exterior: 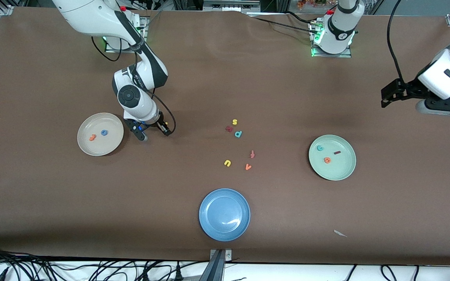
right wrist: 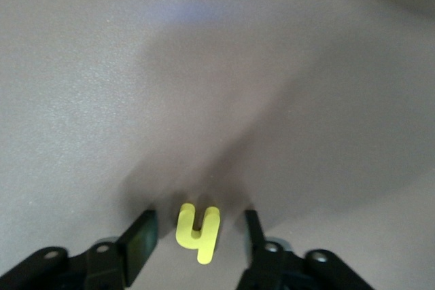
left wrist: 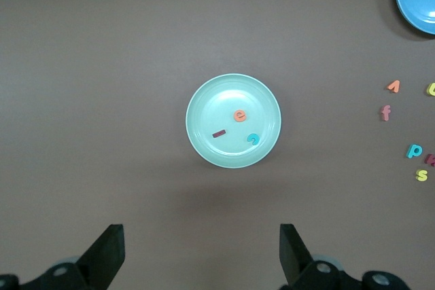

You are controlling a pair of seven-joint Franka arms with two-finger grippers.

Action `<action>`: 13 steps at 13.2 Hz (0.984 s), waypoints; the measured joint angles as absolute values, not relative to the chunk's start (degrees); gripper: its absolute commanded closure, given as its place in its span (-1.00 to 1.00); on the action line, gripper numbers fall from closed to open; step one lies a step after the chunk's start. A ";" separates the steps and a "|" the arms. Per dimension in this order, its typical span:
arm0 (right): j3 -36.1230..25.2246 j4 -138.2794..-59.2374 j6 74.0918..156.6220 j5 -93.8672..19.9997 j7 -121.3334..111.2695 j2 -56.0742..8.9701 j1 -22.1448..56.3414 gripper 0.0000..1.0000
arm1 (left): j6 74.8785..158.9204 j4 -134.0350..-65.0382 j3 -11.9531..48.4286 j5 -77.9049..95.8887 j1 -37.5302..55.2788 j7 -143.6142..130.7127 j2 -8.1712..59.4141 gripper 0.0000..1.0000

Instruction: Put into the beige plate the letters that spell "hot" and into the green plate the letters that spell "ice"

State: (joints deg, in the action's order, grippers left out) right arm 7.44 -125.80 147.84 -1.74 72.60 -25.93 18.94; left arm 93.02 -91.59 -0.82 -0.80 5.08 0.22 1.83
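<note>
Right gripper (exterior: 154,132): low at the table just beside the beige plate (exterior: 88,146), toward my right arm's end; my jaws straddle the yellow h (right wrist: 198,231) with a gap on each side, not pinching it.
Left gripper (exterior: 390,95): waiting up high at my left arm's end, jaws spread wide, nothing between them.
Beige plate: holds the blue o (exterior: 104,133) and orange t (exterior: 92,137).
Green plate (exterior: 344,168): holds the teal c (exterior: 320,148), dark red i (exterior: 337,152) and orange e (exterior: 327,160).
Blue plate (exterior: 209,222): nearest the front camera.
Loose letters: s (exterior: 234,122), p (exterior: 238,134), a dark red one, f (exterior: 252,154), u (exterior: 227,163), v (exterior: 248,167), mid-table between the beige and green plates.
</note>
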 measured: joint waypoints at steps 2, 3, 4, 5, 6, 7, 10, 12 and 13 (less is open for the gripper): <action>7.46 -125.80 147.70 -1.74 72.60 -25.83 18.95 0.40 | 93.02 -92.12 -1.48 -0.80 5.47 0.21 1.60 -1.00; 7.45 -125.84 147.18 -1.74 72.60 -25.60 18.93 0.51 | 93.02 -92.66 -1.84 -0.80 5.55 0.21 1.42 -1.00; 7.44 -125.84 147.17 -1.74 72.60 -25.51 18.93 0.62 | 93.02 -93.47 -2.19 -0.80 5.54 0.21 1.16 -1.00; 7.44 -125.83 147.20 -1.74 72.60 -25.51 18.93 0.71 | 93.02 -94.14 -2.48 -0.80 5.54 0.21 0.94 -1.00; 7.43 -125.86 146.96 -1.74 72.60 -25.23 18.91 0.82 | 93.02 -94.75 -2.77 -0.80 5.52 0.21 0.70 -1.00; 7.43 -125.87 147.04 -1.74 72.60 -25.29 18.92 0.82 | 93.02 -95.02 -2.89 -0.80 5.52 0.21 0.52 -1.00; 7.44 -125.38 146.76 -1.74 72.58 -25.34 18.95 0.82 | 93.02 -95.23 -2.60 -0.80 4.67 0.21 0.35 -1.00; 7.32 -123.24 143.12 -1.67 71.94 -25.29 18.94 0.82 | 93.02 -95.40 -2.01 -0.80 4.19 0.21 0.33 -1.00; 6.87 -121.53 139.89 -1.65 70.59 -25.13 18.94 0.82 | 93.02 -95.48 -1.82 -0.80 4.07 0.21 0.33 -1.00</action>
State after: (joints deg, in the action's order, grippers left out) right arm 6.87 -121.53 139.89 -1.65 70.59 -25.13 18.94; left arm 93.02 -95.48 -1.82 -0.80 4.07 0.21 0.33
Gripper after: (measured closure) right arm 0.731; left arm 0.000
